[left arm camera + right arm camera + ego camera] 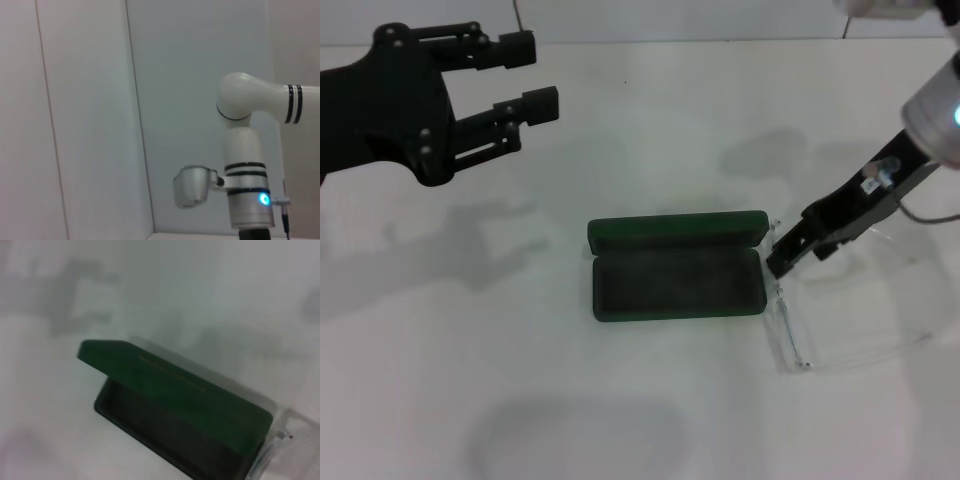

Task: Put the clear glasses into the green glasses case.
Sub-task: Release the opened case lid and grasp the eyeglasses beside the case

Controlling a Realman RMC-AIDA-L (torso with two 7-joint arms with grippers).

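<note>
The green glasses case (676, 283) lies open in the middle of the white table, its lid (676, 231) standing up at the far side and its dark lining bare. In the right wrist view the green glasses case (172, 405) shows gold lettering on the lid. The clear glasses (860, 318) are just right of the case, one clear arm (790, 330) along the case's right end. My right gripper (785, 258) reaches down from the right and is open over the clear glasses (286, 432) at their corner nearest the case. My left gripper (532, 77) hangs open at the upper left, far from both.
Bare white tabletop (570, 400) surrounds the case on all sides but the right. A white wall runs behind the table. The left wrist view shows only wall panels and the right arm's white links (245, 165).
</note>
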